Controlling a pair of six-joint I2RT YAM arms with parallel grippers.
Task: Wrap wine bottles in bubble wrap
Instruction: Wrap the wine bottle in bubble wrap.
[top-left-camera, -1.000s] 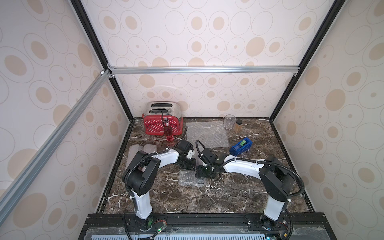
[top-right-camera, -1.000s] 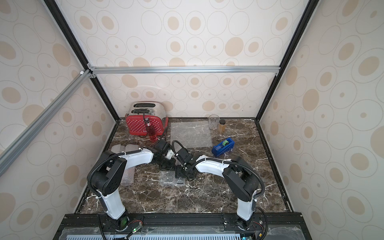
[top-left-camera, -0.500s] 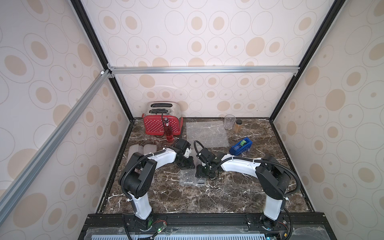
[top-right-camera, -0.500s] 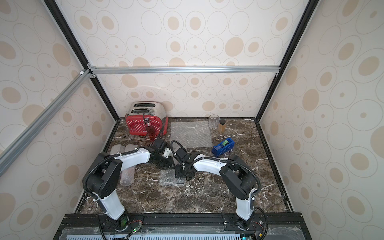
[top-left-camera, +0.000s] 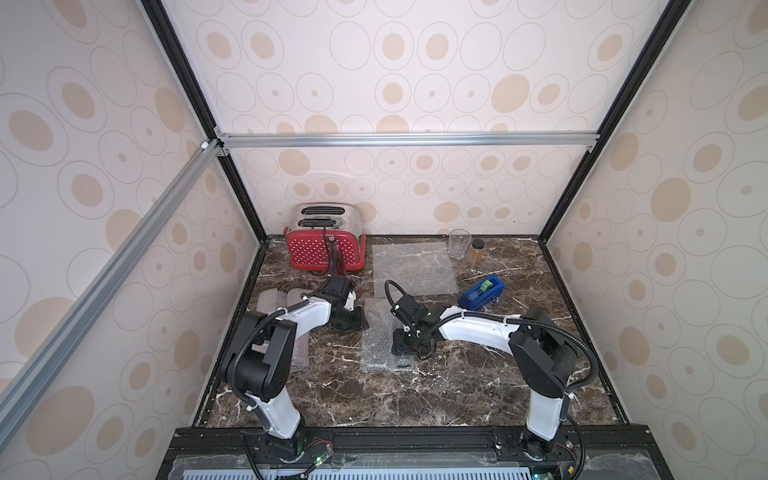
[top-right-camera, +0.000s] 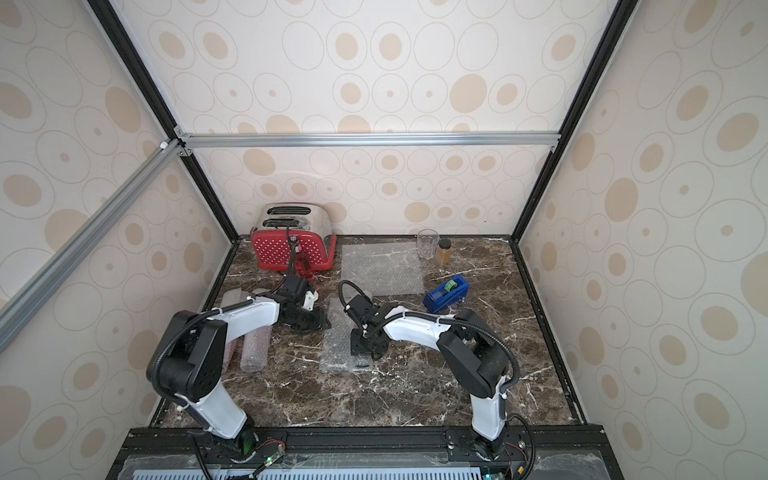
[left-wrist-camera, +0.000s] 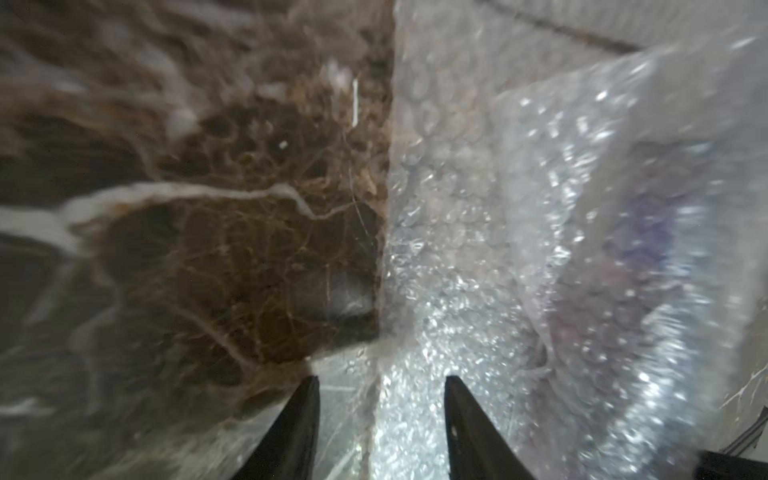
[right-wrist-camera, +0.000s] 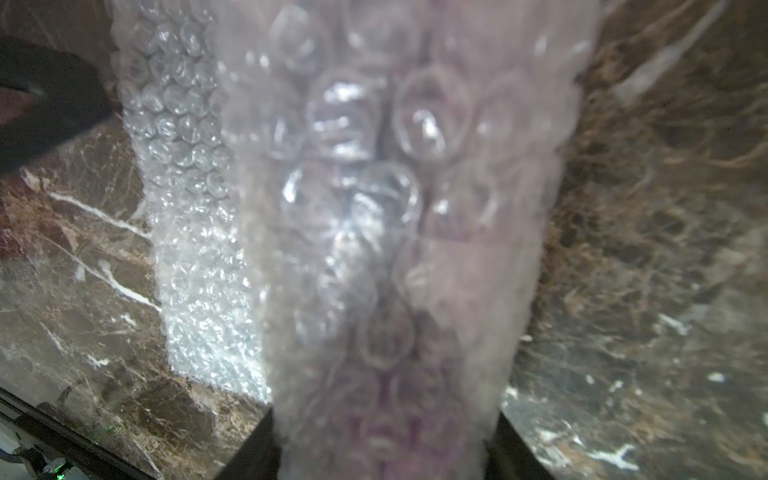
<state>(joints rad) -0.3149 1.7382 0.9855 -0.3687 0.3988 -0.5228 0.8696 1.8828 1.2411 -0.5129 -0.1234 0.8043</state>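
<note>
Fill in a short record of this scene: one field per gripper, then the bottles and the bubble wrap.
right gripper: shut on the wrapped bottle, purple tint inside
left gripper: open, over that wrap's loose edge
bare bottle: upright, red liquid, before the toaster
spare sheet: flat, at the back
side rolls: two, lying flat, contents unclear

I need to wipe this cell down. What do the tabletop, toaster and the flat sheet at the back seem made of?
Tabletop: dark brown marble or marble-look laminate, white veins, slight sheen. Toaster: glossy red dotted front (paint or plastic, unclear), mirror-bright shell, probably steel. Flat sheet: translucent plastic bubble wrap, rows of small domes.
</note>
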